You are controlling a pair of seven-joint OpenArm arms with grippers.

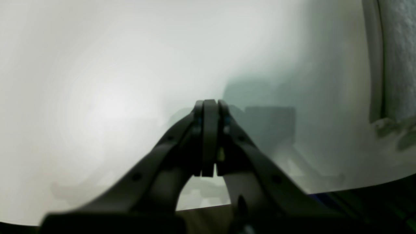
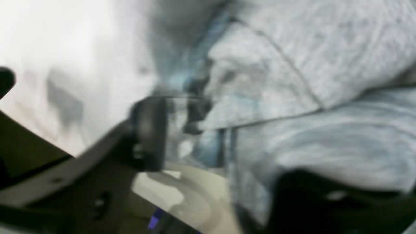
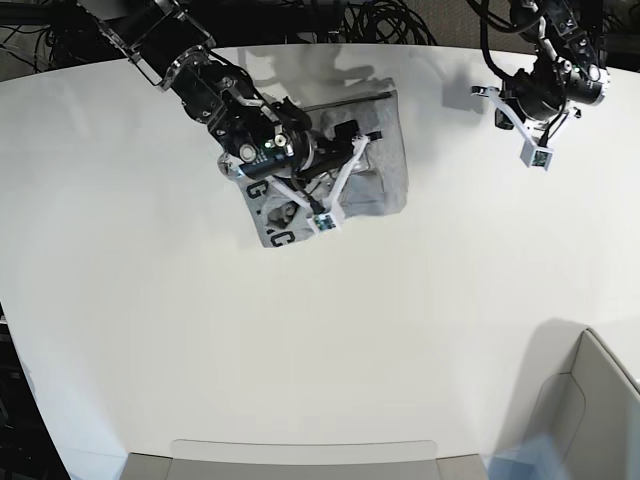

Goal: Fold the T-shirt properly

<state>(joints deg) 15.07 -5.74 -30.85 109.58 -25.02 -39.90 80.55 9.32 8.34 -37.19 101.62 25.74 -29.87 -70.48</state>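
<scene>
My right gripper sits over the shirt at the far side of the table, its fingers spread wide in the base view, one prong reaching toward the middle of the cloth and the other down toward the near edge of the bundle. In the right wrist view the picture is badly smeared: I see one dark finger on the left and a second dark mass at the lower right, with grey folds of shirt between and beyond them. I see nothing pinched between the pads, though the blur keeps me from being sure the cloth is not touching one of them. The shirt itself lies as a compact folded bundle, heather grey on top, with a strip of black capital lettering showing along its left near edge just under the gripper. My left gripper is well apart from the shirt, hanging over bare table at the far corner on the base view's right. In the left wrist view its fingers are pressed together with nothing between them, over plain white tabletop.
</scene>
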